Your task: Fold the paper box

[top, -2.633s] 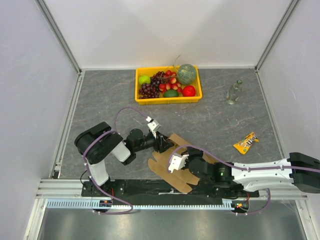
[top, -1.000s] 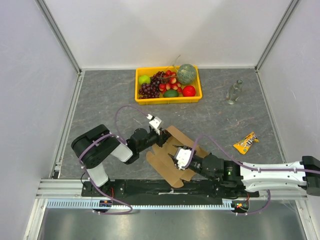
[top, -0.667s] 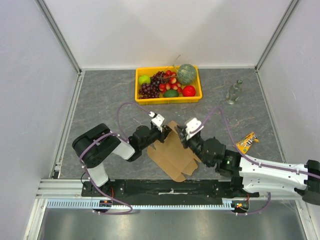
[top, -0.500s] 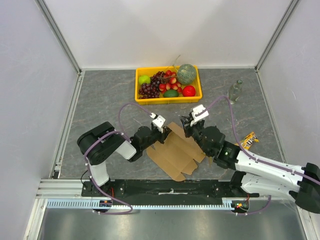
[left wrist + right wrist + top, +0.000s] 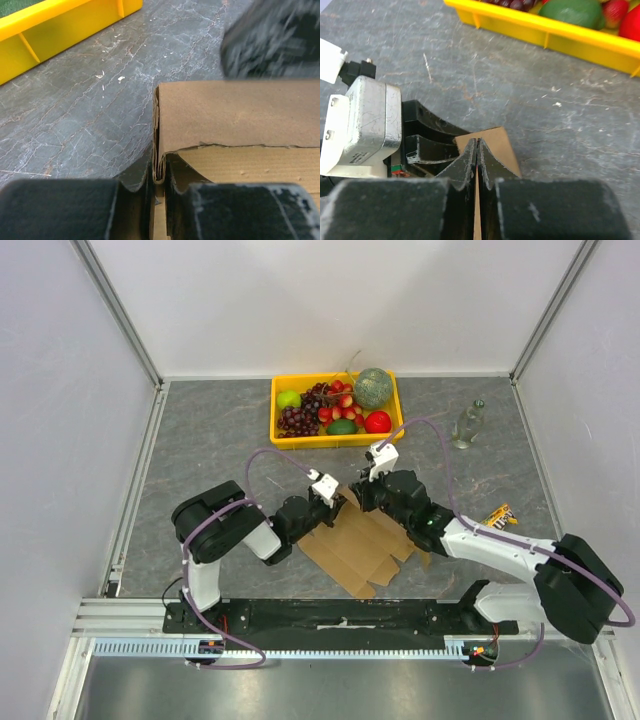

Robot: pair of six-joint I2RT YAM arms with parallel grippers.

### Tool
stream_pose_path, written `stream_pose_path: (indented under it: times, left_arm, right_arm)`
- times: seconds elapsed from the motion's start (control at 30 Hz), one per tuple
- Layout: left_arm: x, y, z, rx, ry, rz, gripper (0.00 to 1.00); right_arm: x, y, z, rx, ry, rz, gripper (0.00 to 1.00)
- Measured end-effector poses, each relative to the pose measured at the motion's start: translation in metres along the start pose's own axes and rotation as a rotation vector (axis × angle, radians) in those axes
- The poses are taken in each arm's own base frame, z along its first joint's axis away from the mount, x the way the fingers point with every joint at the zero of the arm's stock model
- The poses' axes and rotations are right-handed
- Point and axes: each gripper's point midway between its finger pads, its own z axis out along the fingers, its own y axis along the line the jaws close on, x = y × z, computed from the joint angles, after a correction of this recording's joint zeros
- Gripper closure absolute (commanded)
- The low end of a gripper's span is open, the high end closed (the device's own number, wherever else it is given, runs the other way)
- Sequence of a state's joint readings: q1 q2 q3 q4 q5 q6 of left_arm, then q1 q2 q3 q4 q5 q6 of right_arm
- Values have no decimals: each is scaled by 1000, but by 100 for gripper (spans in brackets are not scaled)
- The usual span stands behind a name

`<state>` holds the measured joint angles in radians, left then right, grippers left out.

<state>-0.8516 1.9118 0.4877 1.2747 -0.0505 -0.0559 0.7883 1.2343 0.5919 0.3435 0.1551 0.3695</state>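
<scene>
The paper box [image 5: 362, 546] is a flat brown cardboard sheet with flaps, lying on the grey table in front of the arms. My left gripper [image 5: 337, 504] is shut on a folded edge at the sheet's far left corner; in the left wrist view its jaws [image 5: 160, 171] pinch the doubled cardboard [image 5: 235, 112]. My right gripper [image 5: 357, 498] has come in from the right to the same far corner. In the right wrist view its jaws [image 5: 477, 146] are shut on nothing above the cardboard, close beside the left gripper's body [image 5: 365, 125].
A yellow crate [image 5: 335, 441] of fruit stands behind the box, seen also as the crate wall [image 5: 555, 37]. A small glass bottle [image 5: 467, 424] is at the back right, and a yellow snack packet [image 5: 492, 525] lies to the right. White walls enclose three sides.
My right gripper swung from the box's near side up to its far corner and shut above the cardboard there. The left gripper shut on the cardboard, shifting slightly toward the back.
</scene>
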Motion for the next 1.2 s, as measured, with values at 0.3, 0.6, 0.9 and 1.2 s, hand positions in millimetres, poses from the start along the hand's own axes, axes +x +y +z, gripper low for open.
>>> stream_pose_path:
  times: [0.3, 0.6, 0.9, 1.2]
  left_arm:
    - [3, 2, 5, -35, -13, 37, 78]
    - [18, 5, 7, -58, 20, 46, 74]
    - [18, 9, 8, -98, 20, 51, 69]
    - [18, 8, 6, -143, 17, 57, 60]
  right_arm:
    - [21, 9, 8, -50, 65, 20, 94]
    - [29, 9, 15, -55, 79, 20, 94]
    - [38, 7, 18, -45, 101, 18, 95]
    - [40, 6, 18, -42, 107, 21, 90]
